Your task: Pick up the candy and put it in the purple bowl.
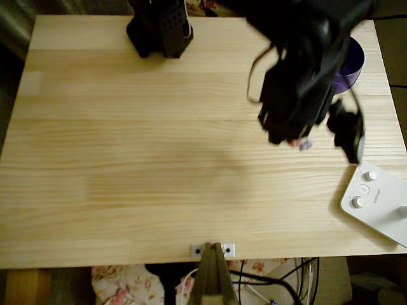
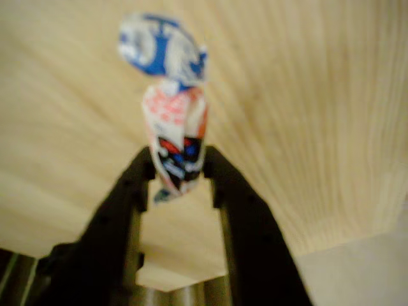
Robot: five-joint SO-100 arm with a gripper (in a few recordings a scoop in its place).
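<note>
In the wrist view the claw [image 2: 180,169] was pinched onto the candy [image 2: 173,121], its two black fingers [image 2: 137,185] pressing the lower part of the wrapper from either side. The sweet stood up out of the tips, its blue-and-white twisted end topmost and blurred, with the pale wooden table [image 2: 306,95] behind it.

From overhead, the candy [image 1: 304,144] peeked out as a small bluish-pink speck under the dark arm [image 1: 299,89], which was smeared with blur. It lay below the purple bowl [image 1: 350,67] in that picture, apart from it. The purple bowl sat near the table's [image 1: 127,159] upper right corner, partly covered by the arm. A white device with knobs [image 1: 375,200] rested further below the bowl, at the right edge.
</note>
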